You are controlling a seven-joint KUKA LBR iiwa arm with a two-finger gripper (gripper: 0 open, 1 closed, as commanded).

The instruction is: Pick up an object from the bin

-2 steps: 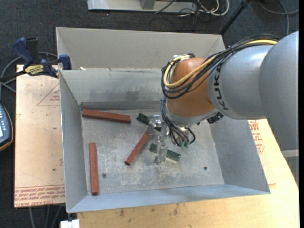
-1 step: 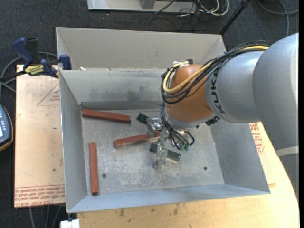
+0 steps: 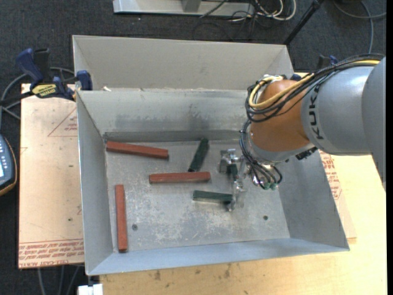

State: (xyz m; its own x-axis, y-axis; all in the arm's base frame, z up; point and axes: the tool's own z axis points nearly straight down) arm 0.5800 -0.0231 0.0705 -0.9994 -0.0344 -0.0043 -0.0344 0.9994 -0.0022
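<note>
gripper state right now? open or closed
gripper: cannot be told; it sits at the right end of the lower dark green bar

Height: overhead, looking down into the grey sheet-metal bin (image 3: 184, 66), tipped somewhat off the vertical.
Lean: set toward the near side; far wall seen as a broad inner face, near wall as a narrow lip along the bottom.
Reach: wide enough for the whole bin, rim to rim, with a margin of dark carpeted floor (image 3: 55, 11) above and to the left.
Nearness: middling; bin floor across the middle of the frame.
Right side: crossed by the grey-and-orange robot arm (image 3: 319, 115), entering from that edge and covering part of the right wall.
Views: a single camera.
</note>
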